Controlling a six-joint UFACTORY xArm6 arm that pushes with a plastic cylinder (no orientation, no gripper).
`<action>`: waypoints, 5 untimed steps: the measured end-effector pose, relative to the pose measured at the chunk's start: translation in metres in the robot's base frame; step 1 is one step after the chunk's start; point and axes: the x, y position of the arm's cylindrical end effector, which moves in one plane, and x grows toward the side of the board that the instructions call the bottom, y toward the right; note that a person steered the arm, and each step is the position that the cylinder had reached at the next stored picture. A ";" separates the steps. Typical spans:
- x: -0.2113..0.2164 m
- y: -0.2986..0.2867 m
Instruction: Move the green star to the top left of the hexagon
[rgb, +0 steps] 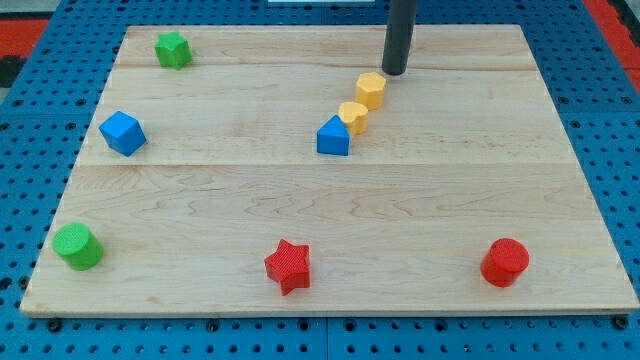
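The small green star-shaped block (173, 48) sits near the top left corner of the pale wooden table (480, 180), apart from every other block. The yellow hexagonal block (371, 89) lies well to the view's right of it, in the upper middle of the table. My tip (394, 72), the lower end of the straight dark rod, stands just beside the hexagon at its upper right; whether they touch cannot be told. There is no gripper on this arm, so nothing stands apart or together, and the rod clamps nothing.

Just below and left of the hexagon is a second small yellow block (352, 117), rounded in outline, its exact shape unclear. Close against its lower left is a blue block with a peaked top (333, 136), so the three run in a short diagonal line. A blue cube-like block (122, 132) lies at the view's left, below the green star. Along the view's bottom are a green cylinder (77, 246) at the left corner, a red star-shaped block (288, 265) in the middle, and a red cylinder (504, 262) toward the right. The table rests on a blue perforated surface (30, 110).
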 end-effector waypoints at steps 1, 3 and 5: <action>0.005 -0.035; 0.027 -0.066; -0.076 -0.114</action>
